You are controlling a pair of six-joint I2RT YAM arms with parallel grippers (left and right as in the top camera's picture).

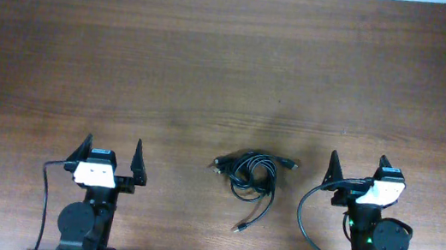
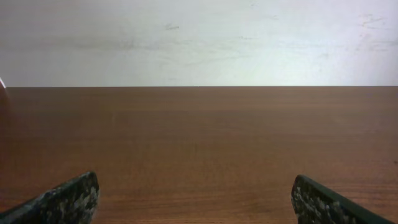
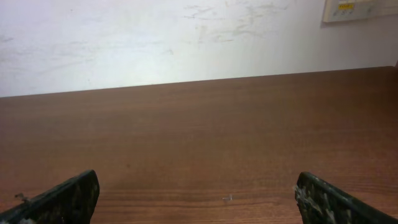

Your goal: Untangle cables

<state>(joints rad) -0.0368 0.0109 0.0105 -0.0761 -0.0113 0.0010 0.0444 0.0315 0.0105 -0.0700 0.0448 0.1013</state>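
Cables (image 1: 249,173): one black bundle in loose loops, lying on the near side of the brown wooden surface (image 1: 214,63), between the two arms, one plug end trailing nearer.
Left arm (image 1: 96,174): jaws spread wide, holding nothing.
Right arm (image 1: 374,193): jaws spread wide, empty, closer to the bundle.

The left end effector (image 1: 114,142) has its two fingers spread wide apart, holding nothing; the right end effector (image 1: 358,160) is likewise wide apart and empty; each arm sits folded directly behind its end effector.
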